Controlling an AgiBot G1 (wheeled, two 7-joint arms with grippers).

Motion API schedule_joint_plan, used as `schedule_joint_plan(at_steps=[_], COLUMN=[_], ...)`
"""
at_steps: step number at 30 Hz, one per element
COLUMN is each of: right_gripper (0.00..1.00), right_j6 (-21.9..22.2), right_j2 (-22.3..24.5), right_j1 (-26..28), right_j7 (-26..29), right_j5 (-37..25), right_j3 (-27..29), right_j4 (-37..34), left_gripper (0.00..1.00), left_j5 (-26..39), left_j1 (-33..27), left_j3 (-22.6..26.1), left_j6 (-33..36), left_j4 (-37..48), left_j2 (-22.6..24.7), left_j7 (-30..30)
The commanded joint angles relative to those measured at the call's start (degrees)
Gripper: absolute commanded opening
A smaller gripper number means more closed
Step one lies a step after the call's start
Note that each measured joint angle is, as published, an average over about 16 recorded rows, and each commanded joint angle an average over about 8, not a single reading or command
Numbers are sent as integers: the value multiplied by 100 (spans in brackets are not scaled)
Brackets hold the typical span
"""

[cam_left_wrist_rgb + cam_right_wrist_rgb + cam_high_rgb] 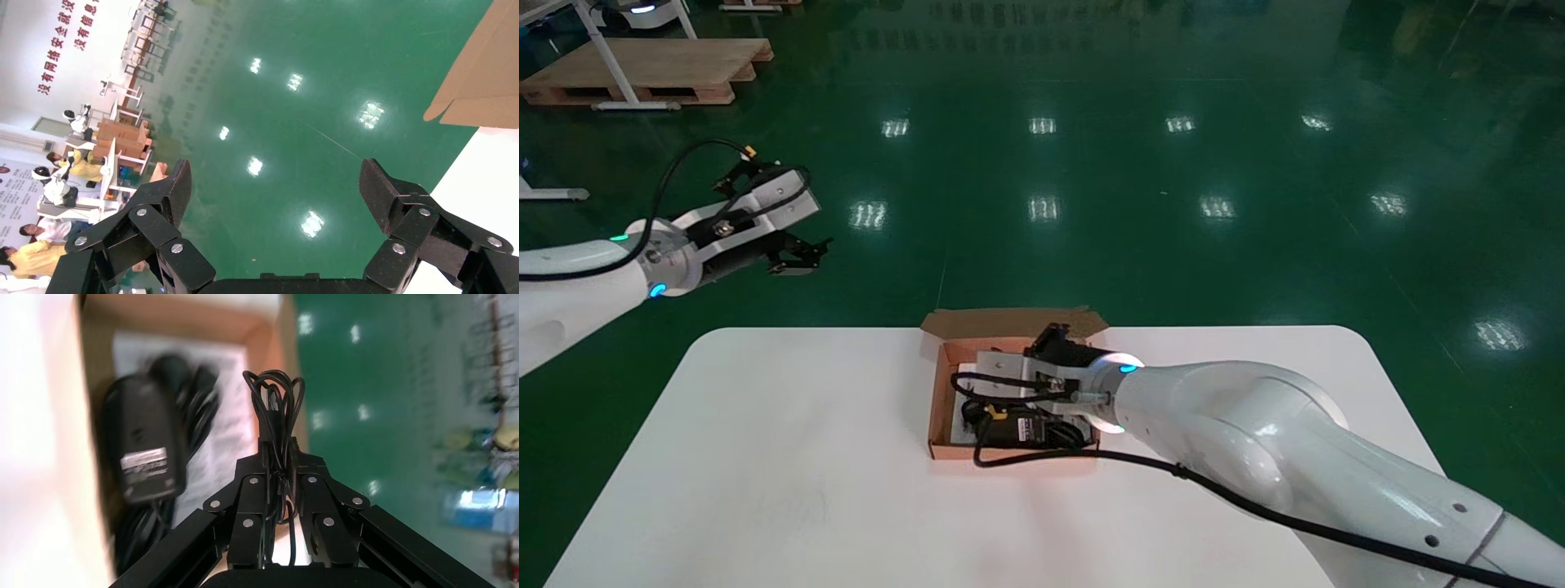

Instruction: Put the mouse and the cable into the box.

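Observation:
An open cardboard box (939, 400) stands on the white table (764, 457), at the middle of its far side. Inside it a black mouse (1030, 429) lies underside up on a white sheet, its cord bunched beside it. The right wrist view shows the same mouse (144, 447) against the box wall (183, 318). My right gripper (1052, 335) hovers over the far part of the box. That gripper (278, 450) is shut on a coiled black cable (275, 401), whose loops stick out past the fingertips. My left gripper (801, 253) is raised off the table's left side, open and empty (278, 190).
The box's far flap (1009, 321) stands open at the table's back edge, and it also shows in the left wrist view (483, 73). Beyond the table is green floor (1091, 204). A wooden pallet (641, 69) lies far back on the left.

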Motion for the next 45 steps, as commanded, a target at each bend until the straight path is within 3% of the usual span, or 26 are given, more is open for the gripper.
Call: schedule_joint_plan(at_steps=[1,2,19,35,45], right_gripper=[93,100,100,100,100], right_j6=[99,111,-51,-1298,-2127], right_j2=[-7,-10,113,1199,1918], right_j1=[-23,-25,-86,-756,-1199], right_j7=[186,201,65,-546,-951], right_j5=[-95,-103,159,2488,4032], right_j3=[-124,-142,56,1219,1992], right_j4=[-175,-199,-42,418,726], left_gripper=[100,100,100,100,100], left_j5=[31,36,22,2,-567], left_j1=[14,16,13,33,474], left_j3=[23,27,10,1,-286], left_j6=[-11,-13,-10,20,814], left_j4=[-48,-56,-24,-53,-724], left_j2=[-18,-21,-7,-24,-394], left_j7=[-64,-71,-36,-57,-515])
